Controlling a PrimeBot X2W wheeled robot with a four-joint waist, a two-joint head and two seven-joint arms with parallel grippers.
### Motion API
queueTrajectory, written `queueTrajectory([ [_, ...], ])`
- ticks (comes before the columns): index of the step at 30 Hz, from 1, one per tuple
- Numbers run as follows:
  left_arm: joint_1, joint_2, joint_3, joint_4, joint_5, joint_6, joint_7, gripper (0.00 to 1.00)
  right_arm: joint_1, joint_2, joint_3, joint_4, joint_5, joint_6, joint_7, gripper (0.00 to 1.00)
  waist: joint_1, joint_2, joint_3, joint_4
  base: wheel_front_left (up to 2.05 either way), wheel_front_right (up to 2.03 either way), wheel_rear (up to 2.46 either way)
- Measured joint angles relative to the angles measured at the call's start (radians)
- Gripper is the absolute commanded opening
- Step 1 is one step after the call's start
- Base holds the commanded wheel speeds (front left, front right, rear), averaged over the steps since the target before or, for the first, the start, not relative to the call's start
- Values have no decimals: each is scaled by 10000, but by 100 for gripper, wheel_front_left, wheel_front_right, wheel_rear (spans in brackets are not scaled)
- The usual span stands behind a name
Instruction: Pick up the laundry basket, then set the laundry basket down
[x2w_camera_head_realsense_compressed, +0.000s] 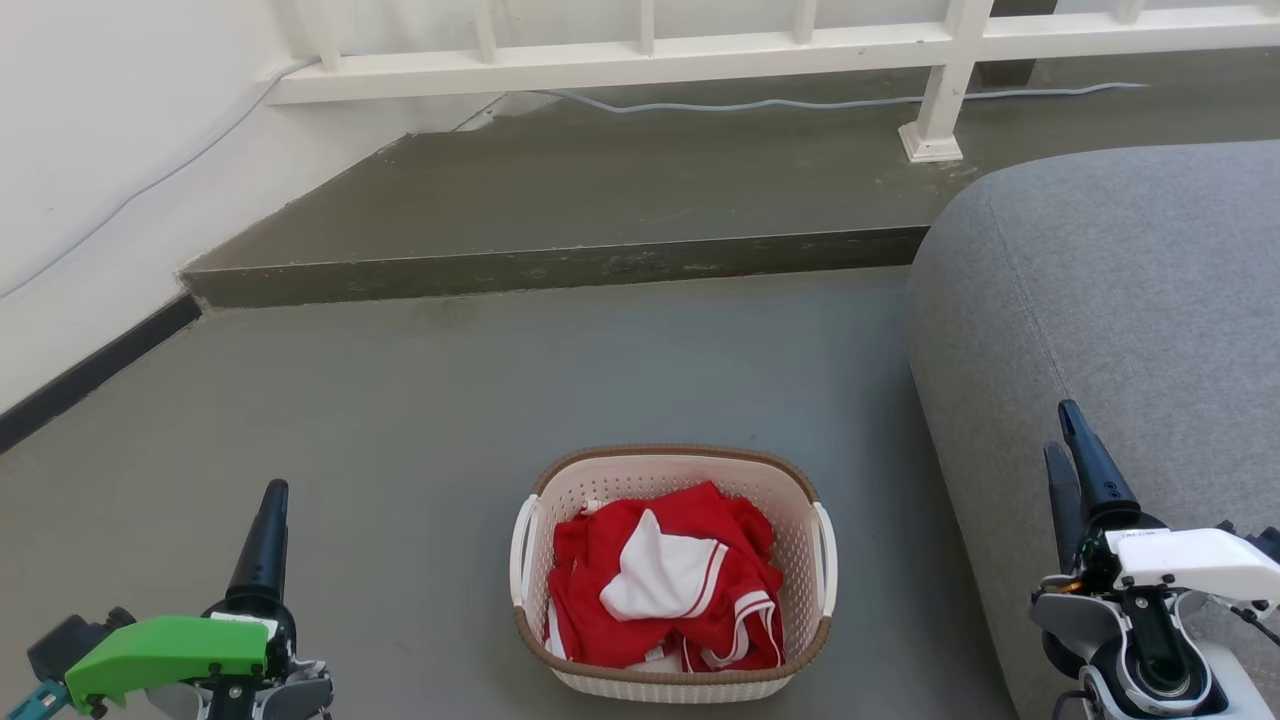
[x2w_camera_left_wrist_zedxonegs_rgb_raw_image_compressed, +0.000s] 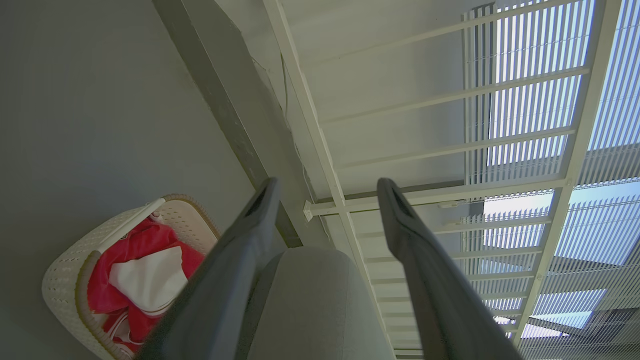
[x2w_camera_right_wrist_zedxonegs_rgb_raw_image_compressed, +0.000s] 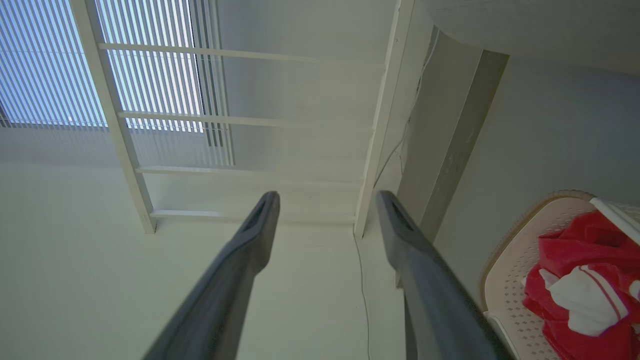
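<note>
The laundry basket stands on the grey floor at the bottom centre of the head view, cream with a brown rim and white side handles. Red and white clothes lie heaped inside it. My left gripper hovers well to the basket's left, apart from it, fingers pointing up the view. My right gripper is off to the basket's right, in front of the sofa. The left wrist view has the left gripper open and empty, the basket at lower left. The right gripper is likewise open and empty, the basket at lower right.
A grey upholstered sofa fills the right side, close to the basket. Beyond the basket a raised concrete step crosses the floor, with a white railing and a cable behind. A white wall borders the left.
</note>
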Motion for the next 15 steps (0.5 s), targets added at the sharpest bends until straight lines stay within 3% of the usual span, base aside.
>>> queueTrajectory([
  [15, -15, 604, -711, -318, 1948, 0, -546, 100, -176, -265, 328, -198, -2215, 0, -407, 100, 0, 0, 27, -20, 0, 0, 0],
])
